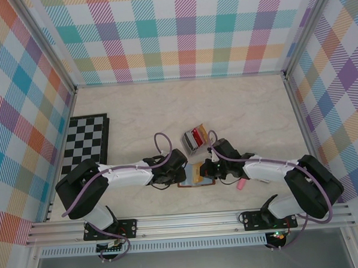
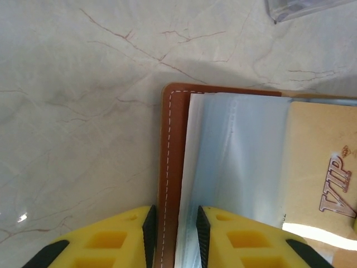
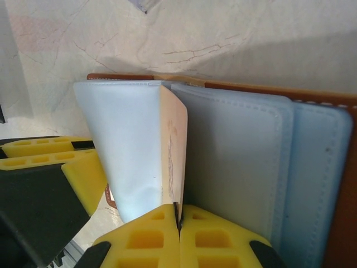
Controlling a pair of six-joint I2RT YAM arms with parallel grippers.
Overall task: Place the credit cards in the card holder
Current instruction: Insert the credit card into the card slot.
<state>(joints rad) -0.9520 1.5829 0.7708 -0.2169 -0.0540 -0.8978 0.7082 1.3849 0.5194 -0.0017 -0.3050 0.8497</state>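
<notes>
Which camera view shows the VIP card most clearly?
The left wrist view: the cream card faces the camera, its VIP lettering readable, on the open card holder. The right wrist view shows the card nearly edge-on, pinched by the right gripper. The top view shows it as a small yellow patch.

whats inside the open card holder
Inside the card holder, a cream VIP card shows beside pale blue lining. Whether other cards sit in the slots is hidden.

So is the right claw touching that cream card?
Touching. The right wrist view shows the right gripper shut, with the cream card pinched by its bottom edge between the yellow fingertips.
</notes>
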